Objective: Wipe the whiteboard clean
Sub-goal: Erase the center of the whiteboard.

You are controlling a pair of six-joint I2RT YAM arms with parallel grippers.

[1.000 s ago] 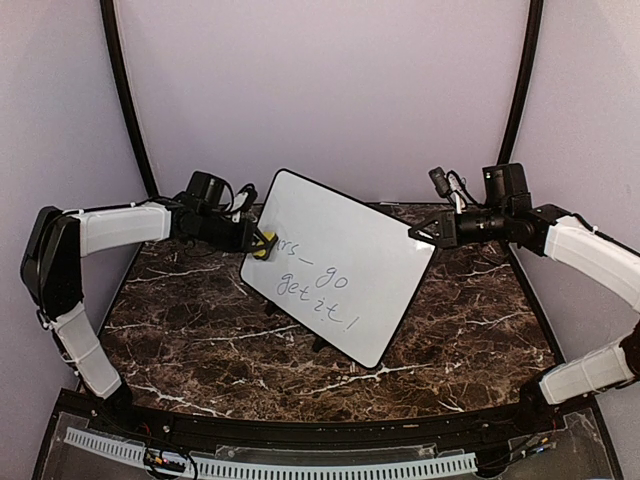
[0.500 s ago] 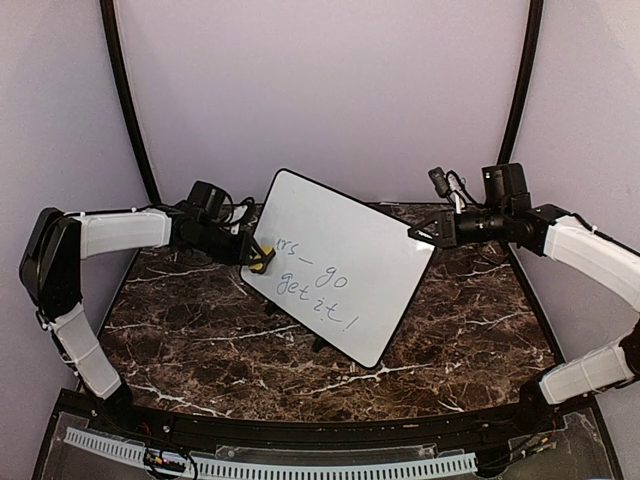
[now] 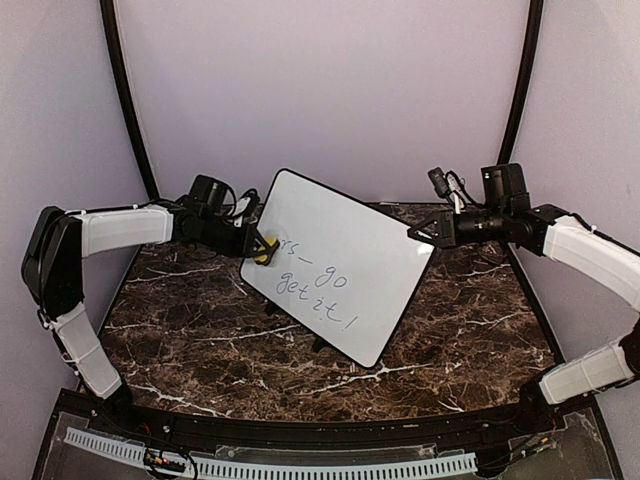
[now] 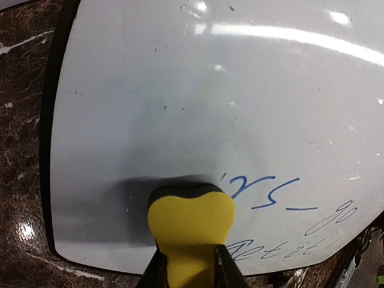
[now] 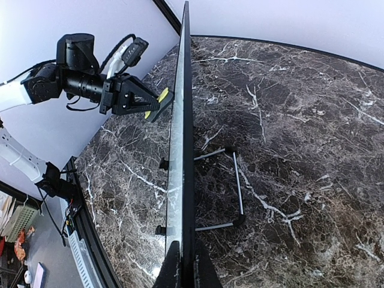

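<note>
The whiteboard stands tilted on its black feet in the middle of the marble table, with blue handwriting across its lower half. My left gripper is shut on a yellow eraser block, whose dark pad presses against the whiteboard just left of the writing. Above and left of the eraser the board is wiped clean. My right gripper is shut on the board's right edge. From the right wrist the whiteboard shows edge-on between the right fingertips, and the left gripper holds the eraser to its face.
A wire stand props the board from behind on the dark marble table. Black curved poles rise at both back corners before purple walls. A white toothed strip runs along the near edge.
The left gripper with the eraser dipped slightly down the board's left edge, then came back up to about where it was a second ago. The right gripper and board have not moved.
</note>
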